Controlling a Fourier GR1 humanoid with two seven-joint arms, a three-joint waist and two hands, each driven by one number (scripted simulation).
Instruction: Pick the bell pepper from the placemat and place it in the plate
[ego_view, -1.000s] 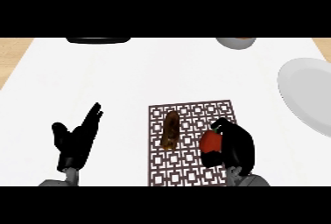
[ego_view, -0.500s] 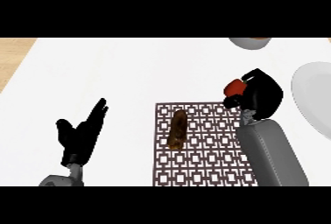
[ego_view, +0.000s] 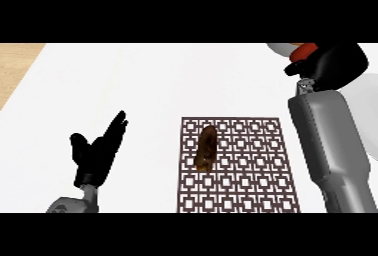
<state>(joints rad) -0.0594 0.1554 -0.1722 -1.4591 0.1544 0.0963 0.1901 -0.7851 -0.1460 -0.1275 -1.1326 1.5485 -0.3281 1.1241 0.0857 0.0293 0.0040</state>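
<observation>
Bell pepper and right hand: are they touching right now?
Touching. The head view shows the right hand at the upper right with its black fingers curled round the red bell pepper, which pokes out from them, well off the placemat.

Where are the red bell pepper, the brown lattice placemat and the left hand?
red bell pepper (ego_view: 305, 50), head view, exposed top.
brown lattice placemat (ego_view: 251, 170), head view, bare middle.
left hand (ego_view: 94, 155), head view, palm.
</observation>
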